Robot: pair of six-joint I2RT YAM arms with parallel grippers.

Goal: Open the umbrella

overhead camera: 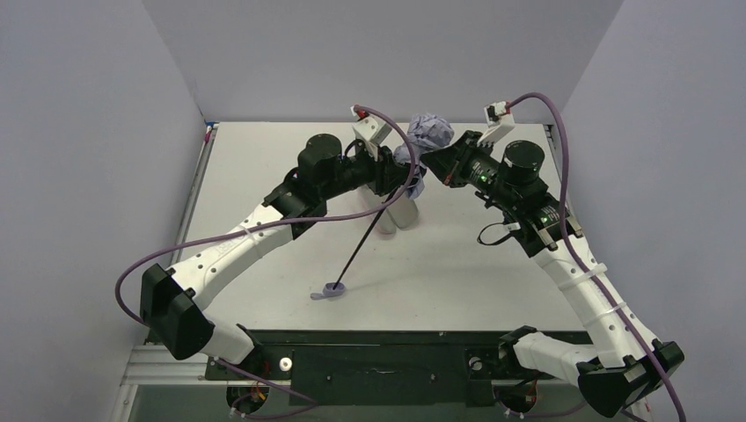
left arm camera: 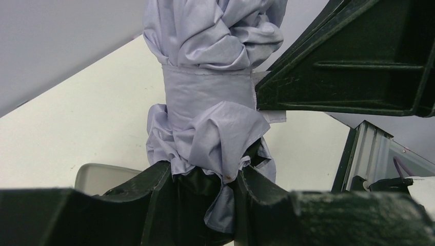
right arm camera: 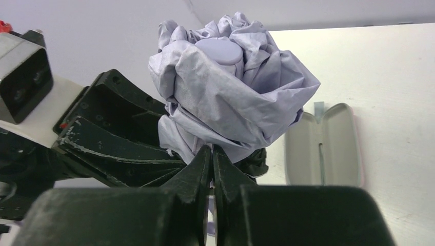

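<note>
The umbrella is held tilted above the table. Its crumpled lavender-grey canopy point(overhead camera: 431, 134) is up at the back. Its thin black shaft point(overhead camera: 361, 246) slopes down to the small lavender handle point(overhead camera: 332, 288), near the table. My left gripper point(left arm camera: 202, 177) is shut on the lower folds of the canopy point(left arm camera: 210, 128). My right gripper point(right arm camera: 212, 151) is shut on the end of the wrap band point(left arm camera: 210, 95). The two grippers point(overhead camera: 409, 178) point(overhead camera: 433, 165) almost touch.
The open clamshell case point(overhead camera: 396, 214), pale grey inside, lies on the table under the grippers; it also shows in the right wrist view point(right arm camera: 323, 146) and the left wrist view point(left arm camera: 100, 178). Grey walls enclose the white table point(overhead camera: 466, 272) on three sides.
</note>
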